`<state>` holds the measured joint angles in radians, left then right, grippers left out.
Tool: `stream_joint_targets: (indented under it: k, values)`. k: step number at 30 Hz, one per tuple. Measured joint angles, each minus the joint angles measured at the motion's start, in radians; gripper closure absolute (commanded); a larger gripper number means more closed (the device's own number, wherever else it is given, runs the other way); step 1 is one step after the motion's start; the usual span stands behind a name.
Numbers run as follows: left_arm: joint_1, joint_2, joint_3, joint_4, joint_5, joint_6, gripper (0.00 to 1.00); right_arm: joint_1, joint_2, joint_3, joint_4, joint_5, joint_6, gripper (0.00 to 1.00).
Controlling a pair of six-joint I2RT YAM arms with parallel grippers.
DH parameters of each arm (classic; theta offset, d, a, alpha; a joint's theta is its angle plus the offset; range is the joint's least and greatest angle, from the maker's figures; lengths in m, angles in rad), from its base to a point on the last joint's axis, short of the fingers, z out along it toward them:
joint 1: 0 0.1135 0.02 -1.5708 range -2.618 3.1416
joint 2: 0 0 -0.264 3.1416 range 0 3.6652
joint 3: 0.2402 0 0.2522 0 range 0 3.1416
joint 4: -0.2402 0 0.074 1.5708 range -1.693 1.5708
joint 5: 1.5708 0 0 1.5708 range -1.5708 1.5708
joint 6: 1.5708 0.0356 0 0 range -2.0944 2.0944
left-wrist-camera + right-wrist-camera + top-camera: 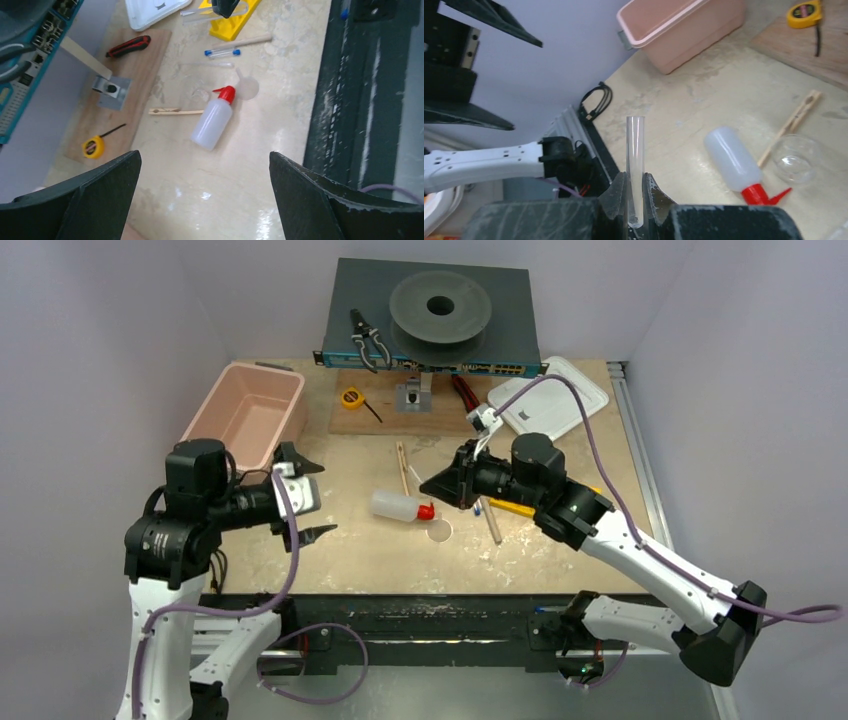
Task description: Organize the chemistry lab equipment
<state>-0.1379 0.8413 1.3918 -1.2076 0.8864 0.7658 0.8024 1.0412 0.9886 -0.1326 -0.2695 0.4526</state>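
My right gripper [445,485] [635,176] is shut on a thin clear tube [635,150], open end forward, held above the table. The squeeze bottle [400,506] [214,122] [733,157] with the red cap lies on its side mid-table. A small clear round dish [796,159] [200,94] sits by the cap, beside a wooden stick [402,468] [170,111] [791,125]. Two blue-capped tubes [222,52] and another wooden stick [247,41] [492,523] lie near a yellow rack [234,22]. My left gripper [305,500] [205,160] is open and empty, left of the bottle.
A pink bin [245,412] [679,30] stands at the back left. A white tray [548,395] lies at the back right. A wooden board [400,412] holds a yellow tape measure [350,397] and a red-handled tool [128,46]. Pliers [368,340] rest on the dark box behind. A white round piece [438,531] lies near the cap.
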Motion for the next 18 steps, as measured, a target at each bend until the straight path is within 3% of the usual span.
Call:
stream_joint_targets:
  k: [6, 11, 18]
  values:
    - [-0.08, -0.168, -0.176, 0.085, -0.122, 0.377, 0.0, 0.01, 0.093, 0.093, -0.002, -0.186, 0.062, 1.0]
    - [-0.119, -0.357, -0.385, 0.267, -0.156, 0.644, 0.0, 0.061, 0.188, 0.187, -0.003, -0.216, 0.135, 1.0]
    - [-0.136, -0.386, -0.459, 0.428, -0.15, 0.82, 0.0, 0.14, 0.312, 0.277, 0.001, -0.213, 0.232, 1.0]
